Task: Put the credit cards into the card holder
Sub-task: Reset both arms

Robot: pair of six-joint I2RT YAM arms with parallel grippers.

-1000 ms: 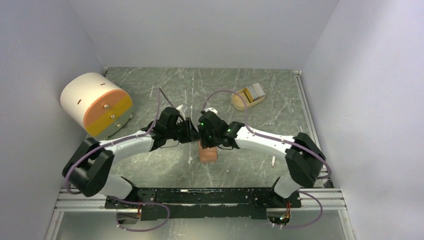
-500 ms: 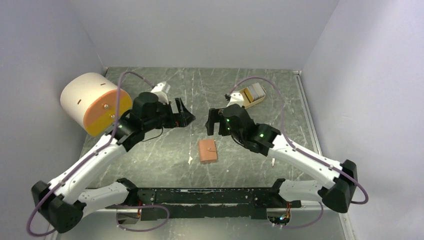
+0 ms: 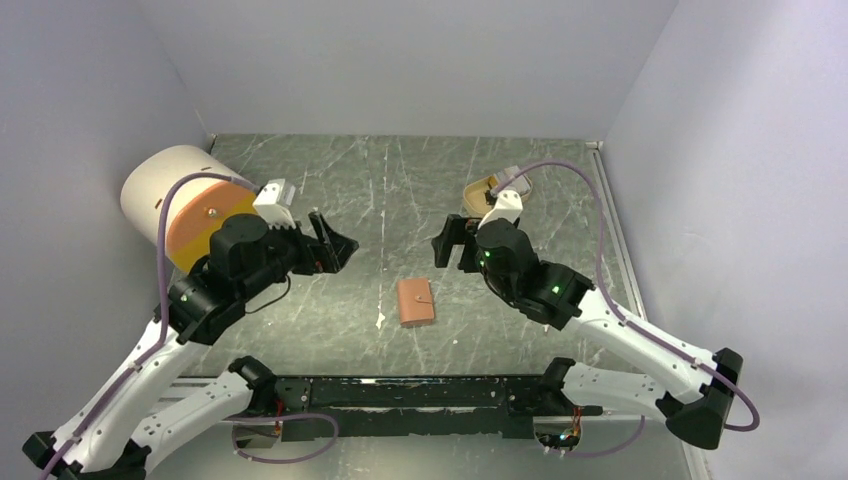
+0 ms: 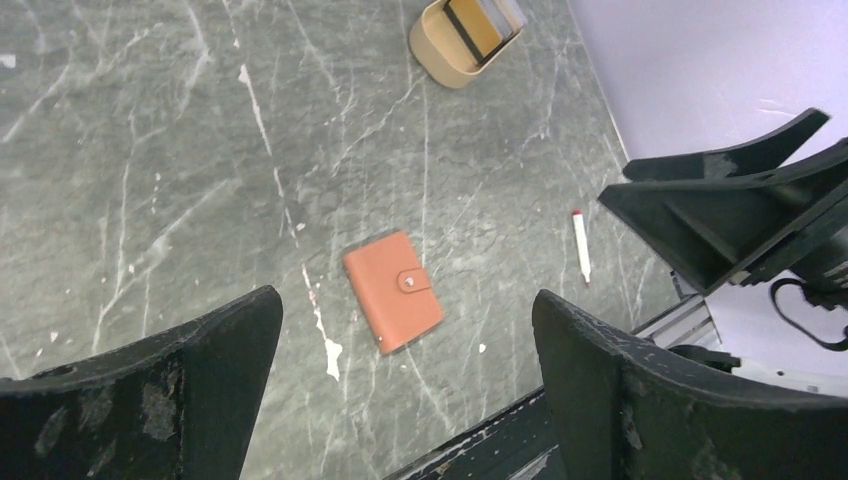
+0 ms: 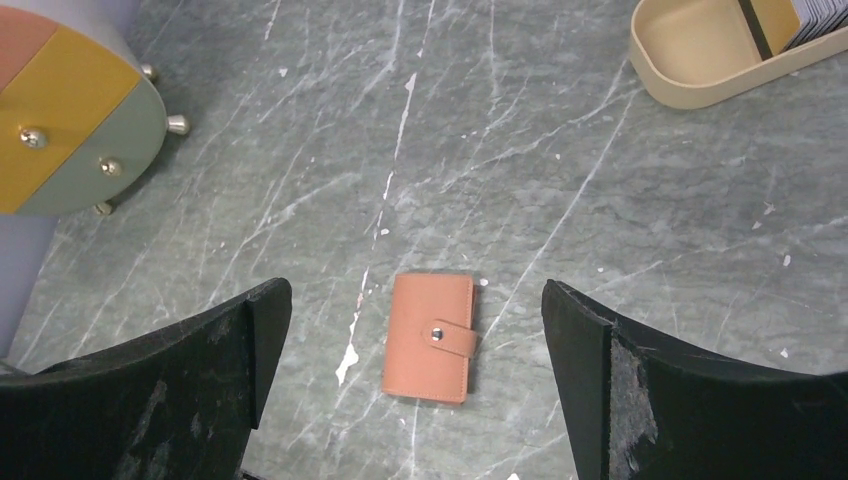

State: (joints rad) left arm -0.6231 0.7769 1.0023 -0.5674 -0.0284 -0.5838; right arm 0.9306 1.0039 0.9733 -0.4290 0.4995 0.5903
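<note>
The card holder [image 3: 416, 302], a salmon-pink wallet, lies shut with its snap tab fastened, flat on the table between the two arms [image 4: 393, 305] [image 5: 432, 337]. Nothing touches it. My left gripper [image 3: 338, 243] hangs open above and to the left of it, its jaws wide and empty [image 4: 405, 300]. To the holder's upper right, my right gripper [image 3: 452, 250] is also open and empty [image 5: 417, 290]. Grey credit cards [image 5: 818, 20] stand in the beige tray [image 5: 690, 60] at the back right. In the top view my right wrist's cable crosses them.
A big white-and-orange drum [image 3: 185, 205] with drawers stands at the back left [image 5: 70, 120]. The beige tray [image 3: 478, 195] sits just behind my right wrist. A small white stick [image 4: 580, 245] lies near the front rail [image 3: 420, 390].
Both grippers were down at the card holder and have opened and lifted away, the left arm swinging left, the right arm right. The holder stays shut on the table.
</note>
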